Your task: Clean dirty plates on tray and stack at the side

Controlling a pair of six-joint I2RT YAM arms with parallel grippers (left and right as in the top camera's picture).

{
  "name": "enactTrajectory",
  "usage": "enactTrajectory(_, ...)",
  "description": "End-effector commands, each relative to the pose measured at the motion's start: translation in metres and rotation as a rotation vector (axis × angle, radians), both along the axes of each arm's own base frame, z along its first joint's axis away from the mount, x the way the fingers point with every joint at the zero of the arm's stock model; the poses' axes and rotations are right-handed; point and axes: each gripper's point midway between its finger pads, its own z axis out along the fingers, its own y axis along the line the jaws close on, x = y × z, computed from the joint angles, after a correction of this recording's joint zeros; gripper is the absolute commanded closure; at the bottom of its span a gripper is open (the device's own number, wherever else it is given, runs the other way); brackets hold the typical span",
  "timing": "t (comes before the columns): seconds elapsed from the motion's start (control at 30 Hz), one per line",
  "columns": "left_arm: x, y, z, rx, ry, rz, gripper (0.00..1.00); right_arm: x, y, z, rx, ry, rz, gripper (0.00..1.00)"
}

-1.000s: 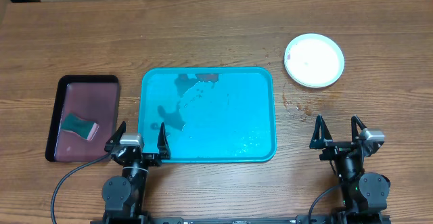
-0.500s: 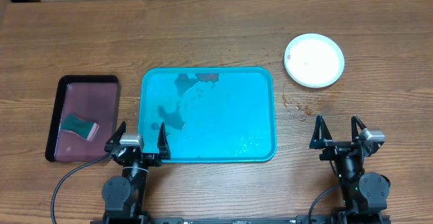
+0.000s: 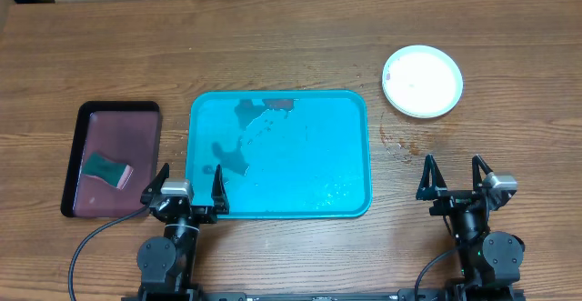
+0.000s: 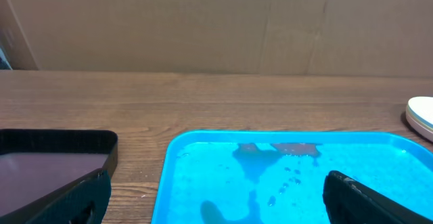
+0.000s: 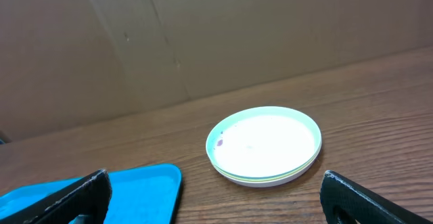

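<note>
In the left wrist view the tray (image 4: 284,136) runs off the bottom edge, the maroon tray (image 4: 61,140) off the lower left, the plates (image 4: 422,113) off the right. The lower plates show only rims.

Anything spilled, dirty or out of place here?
The plates are stacked neatly on the table, but the top one shows a small reddish spot near its left rim. The tray carries dark wet-looking patches, and faint specks mark the wood between them.
</note>
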Motion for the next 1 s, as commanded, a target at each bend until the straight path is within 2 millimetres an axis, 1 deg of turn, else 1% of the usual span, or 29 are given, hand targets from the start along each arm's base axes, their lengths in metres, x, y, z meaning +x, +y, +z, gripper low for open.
enactTrajectory(0.0, -0.0004, -0.0009, 0.0001, 0.012, -0.006, -0.004, 0.00, 0.0004, -0.0054, -0.0017, -0.037, -0.006, -0.030, 0.00)
enactTrajectory(0.07, -0.0004, -0.0009, 0.0001, 0.012, -0.006, -0.004, 0.00, 0.0003, -0.0041, -0.0019, -0.140, -0.012, -0.019, 0.00)
enactTrajectory(0.13, -0.0004, -0.0009, 0.0001, 0.012, -0.006, -0.004, 0.00, 0.0003, -0.0037, -0.0019, -0.207, -0.017, -0.014, 0.00)
enactTrajectory(0.23, -0.0004, -0.0009, 0.0001, 0.012, -0.006, -0.004, 0.00, 0.0003, -0.0031, -0.0021, -0.261, -0.020, -0.010, 0.00)
enactTrajectory(0.97, -0.0004, -0.0009, 0.0001, 0.012, -0.006, -0.004, 0.00, 0.0002, -0.0021, -0.0017, -0.260, -0.023, -0.004, 0.00)
